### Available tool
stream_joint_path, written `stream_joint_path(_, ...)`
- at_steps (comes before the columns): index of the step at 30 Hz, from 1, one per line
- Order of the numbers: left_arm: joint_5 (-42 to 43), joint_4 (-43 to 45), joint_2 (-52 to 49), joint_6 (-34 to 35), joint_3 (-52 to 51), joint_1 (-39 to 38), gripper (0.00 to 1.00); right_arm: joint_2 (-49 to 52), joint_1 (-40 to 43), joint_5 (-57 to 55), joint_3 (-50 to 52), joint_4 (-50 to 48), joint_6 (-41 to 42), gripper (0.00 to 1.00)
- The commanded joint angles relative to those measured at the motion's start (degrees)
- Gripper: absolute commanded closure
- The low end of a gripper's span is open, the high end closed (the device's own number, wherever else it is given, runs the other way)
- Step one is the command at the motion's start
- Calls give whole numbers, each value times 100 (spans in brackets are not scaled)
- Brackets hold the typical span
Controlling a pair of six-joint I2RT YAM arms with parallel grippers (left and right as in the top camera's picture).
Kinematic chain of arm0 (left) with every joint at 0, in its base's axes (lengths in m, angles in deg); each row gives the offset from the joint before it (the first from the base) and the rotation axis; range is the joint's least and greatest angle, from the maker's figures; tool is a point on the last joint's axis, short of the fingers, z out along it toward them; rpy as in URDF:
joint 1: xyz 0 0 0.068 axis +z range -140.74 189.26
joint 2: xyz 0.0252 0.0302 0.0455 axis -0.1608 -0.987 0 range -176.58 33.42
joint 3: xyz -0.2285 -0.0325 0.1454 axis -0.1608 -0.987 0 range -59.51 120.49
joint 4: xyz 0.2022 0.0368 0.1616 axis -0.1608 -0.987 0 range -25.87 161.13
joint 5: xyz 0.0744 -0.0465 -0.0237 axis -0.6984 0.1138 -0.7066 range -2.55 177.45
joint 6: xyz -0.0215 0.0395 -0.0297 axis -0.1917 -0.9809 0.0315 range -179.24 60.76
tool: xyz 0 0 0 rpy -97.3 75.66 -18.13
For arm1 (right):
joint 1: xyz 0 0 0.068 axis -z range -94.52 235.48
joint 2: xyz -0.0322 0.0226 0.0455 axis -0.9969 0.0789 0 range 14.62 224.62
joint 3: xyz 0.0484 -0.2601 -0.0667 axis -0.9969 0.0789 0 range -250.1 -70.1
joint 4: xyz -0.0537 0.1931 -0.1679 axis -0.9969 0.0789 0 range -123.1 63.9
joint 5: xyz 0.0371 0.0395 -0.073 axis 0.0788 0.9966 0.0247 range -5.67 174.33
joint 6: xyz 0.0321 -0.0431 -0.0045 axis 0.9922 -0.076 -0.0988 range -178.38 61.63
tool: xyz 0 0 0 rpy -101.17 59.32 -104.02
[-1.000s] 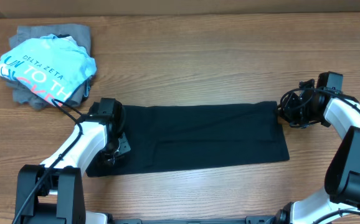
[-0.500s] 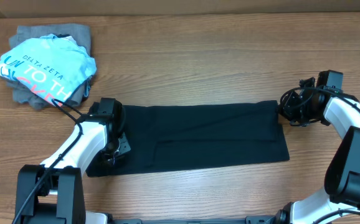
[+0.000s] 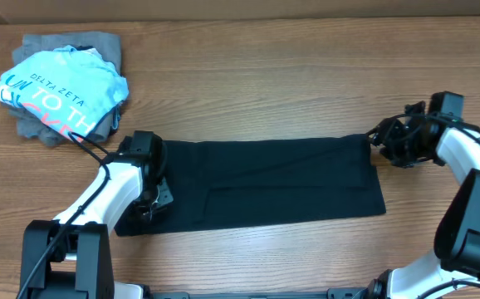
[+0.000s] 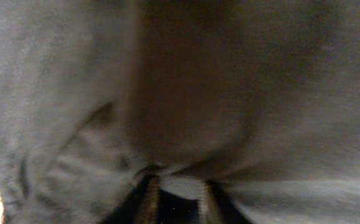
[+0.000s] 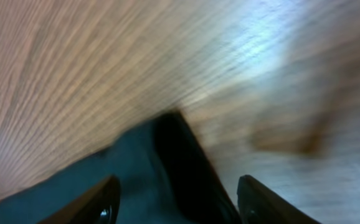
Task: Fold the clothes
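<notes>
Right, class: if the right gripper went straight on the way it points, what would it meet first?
The right gripper would most likely meet the corner of the plain black soft-fabric T-shirt between its open fingers, though depth is unclear.

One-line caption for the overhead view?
Left gripper on one end of the black fabric T-shirt, right gripper at the opposite corner.

Wood-grain table (image 3: 248, 91), brown strip (image 3: 223, 7) along far edge, even light

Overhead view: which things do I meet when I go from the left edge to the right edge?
light blue printed shirt → left gripper → black T-shirt → right gripper
</notes>
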Motion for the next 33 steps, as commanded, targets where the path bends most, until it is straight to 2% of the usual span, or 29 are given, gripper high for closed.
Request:
stream_joint_path(1, -284, 129, -280, 17, -315, 107, 60, -127, 372, 39, -452, 490, -79, 32)
stream_joint_path(3, -221, 131, -280, 17, -313, 107, 52, -127, 501, 35, -481, 942, -234, 28)
stream_joint_path(6, 63, 192, -280, 9, -280, 107, 44, -116, 551, -4, -367, 1314, -562, 28)
stream_joint_path(9, 490, 223, -273, -138, -127, 107, 41, -116, 525, -127, -122, 1246, -739, 26)
stream_joint_path(14, 682, -85, -59, -280, 435, 105, 37, -116, 444, -354, 376, 776, -737, 22)
stream_joint_path(16, 680, -332, 122, -398, 769, 105, 36, -116, 374, -278, 557, 597, -739, 24)
stream_joint_path(18, 636, -614, 378, -490, 1163, 105, 35, -116, 245, -221, 713, 459, -741, 32)
stream_joint_path(20, 616, -807, 599, -603, 1480, 107, 33, -116, 107, -223, 802, 385, -741, 33)
stream_joint_path(24, 181, -1130, 1001, -678, 2037, 107, 22, -116, -107, -376, 850, 304, -737, 37)
stream_joint_path(27, -225, -1346, 1126, -723, 2240, 107, 20, -116, -116, -411, 850, 343, -732, 47)
stream_joint_path(28, -289, -1408, 1141, -721, 2271, 107, 20, -116, -116, -437, 850, 348, -721, 56)
stream_joint_path(29, -317, -1449, 1147, -745, 2282, 107, 20, -116, -98, -435, 850, 356, -706, 75)
stream_joint_path(30, -328, -1488, 1147, -780, 2282, 107, 20, -116, -74, -435, 848, 367, -625, 85)
stream_joint_path(32, -356, -1578, 1145, -780, 2280, 107, 21, -118, -13, -431, 839, 365, -448, 96)
stream_joint_path(33, -376, -1615, 1145, -782, 2280, 107, 22, -125, 22, -411, 813, 369, -433, 96)
